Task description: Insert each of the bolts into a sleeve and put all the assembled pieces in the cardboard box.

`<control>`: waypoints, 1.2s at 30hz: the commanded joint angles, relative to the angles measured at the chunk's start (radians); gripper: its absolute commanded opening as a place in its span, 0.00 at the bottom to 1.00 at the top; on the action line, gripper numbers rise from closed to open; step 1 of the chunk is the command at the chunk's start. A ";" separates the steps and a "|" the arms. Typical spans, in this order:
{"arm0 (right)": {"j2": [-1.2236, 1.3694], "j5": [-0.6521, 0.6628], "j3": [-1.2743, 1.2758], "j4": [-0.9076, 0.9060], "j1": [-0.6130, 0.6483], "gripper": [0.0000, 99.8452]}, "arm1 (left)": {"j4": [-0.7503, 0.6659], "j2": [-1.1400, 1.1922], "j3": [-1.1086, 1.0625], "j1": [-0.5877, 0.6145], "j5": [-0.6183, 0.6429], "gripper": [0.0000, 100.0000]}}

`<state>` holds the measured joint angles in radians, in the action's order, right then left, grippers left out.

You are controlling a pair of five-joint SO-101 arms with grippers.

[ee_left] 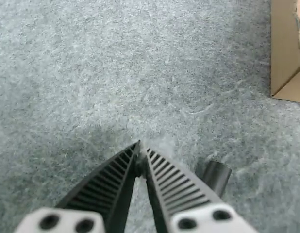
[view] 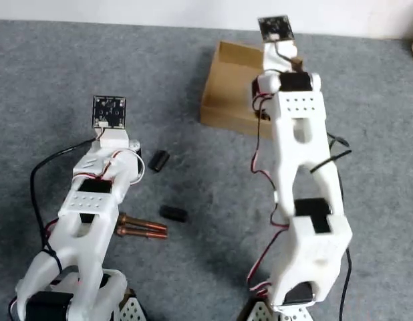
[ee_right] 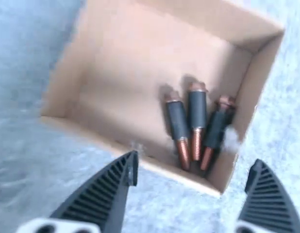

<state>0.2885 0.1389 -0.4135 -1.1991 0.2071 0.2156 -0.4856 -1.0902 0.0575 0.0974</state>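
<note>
Two copper bolts (view: 141, 228) lie side by side on the grey carpet beside the left arm. One black sleeve (view: 173, 213) rests just past them and another black sleeve (view: 159, 160) farther on; the latter sleeve (ee_left: 217, 175) lies right beside my left gripper (ee_left: 141, 149), which is shut and empty, low over the carpet. My right gripper (ee_right: 194, 167) hangs open and empty above the near rim of the cardboard box (ee_right: 227, 29). Three assembled pieces (ee_right: 197, 116), bolts in dark sleeves, lie together inside the cardboard box (view: 226, 115) against one wall.
Grey carpet covers the whole table. The box stands at the back, right of centre, with its corner (ee_left: 286, 53) showing in the left wrist view. The right arm stretches over the carpet from the front edge to the box.
</note>
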 commanded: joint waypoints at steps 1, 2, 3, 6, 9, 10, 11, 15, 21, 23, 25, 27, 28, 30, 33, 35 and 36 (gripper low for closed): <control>-0.150 -0.011 -0.030 -0.073 0.068 0.32 | -0.018 -0.001 0.048 0.008 0.003 0.01; -0.177 -0.011 -0.030 -0.097 0.084 0.32 | -0.018 -0.001 0.048 0.008 0.003 0.01; -0.203 -0.012 -0.030 -0.120 0.099 0.32 | -0.018 -0.001 0.048 0.008 0.003 0.01; -0.274 -0.012 -0.030 -0.185 0.136 0.32 | -0.018 -0.001 0.048 0.008 0.003 0.01; -0.352 -0.012 -0.030 -0.234 0.160 0.32 | -0.018 -0.001 0.048 0.008 0.003 0.01; -0.381 -0.012 -0.030 -0.249 0.163 0.32 | -0.018 -0.001 0.048 0.008 0.003 0.01; -0.410 -0.012 -0.030 -0.263 0.166 0.32 | -0.018 -0.001 0.047 0.008 0.003 0.01; -0.519 -0.012 -0.030 -0.317 0.170 0.32 | -0.018 -0.001 0.047 0.008 0.003 0.01; -0.677 -0.012 -0.030 -0.435 0.170 0.32 | -0.018 -0.001 0.047 0.008 0.003 0.01; -0.737 -0.012 -0.030 -0.473 0.174 0.32 | -0.018 -0.001 0.047 0.008 0.003 0.01; -0.799 -0.012 -0.030 -0.513 0.177 0.32 | -0.017 -0.001 0.045 0.007 0.003 0.01; -0.858 -0.012 -0.028 -0.558 0.179 0.32 | -0.017 -0.001 0.045 0.007 0.003 0.01; -0.891 -0.012 -0.018 -0.565 0.179 0.32 | -0.017 -0.001 0.045 0.007 0.003 0.01; -0.978 -0.009 0.054 -0.562 0.176 0.32 | -0.017 -0.001 0.045 0.007 0.003 0.01; -1.130 -0.009 0.242 -0.545 0.179 0.32 | -0.017 -0.001 0.045 0.007 0.003 0.01; -1.233 -0.008 0.392 -0.526 0.180 0.32 | -0.017 -0.001 0.045 0.007 0.003 0.01; -1.288 -0.006 0.475 -0.504 0.180 0.32 | -0.017 -0.001 0.045 0.007 0.003 0.01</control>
<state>-0.8715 0.1389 -0.1312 -1.7392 0.3805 0.2156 -0.4856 -1.0902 0.0575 0.0974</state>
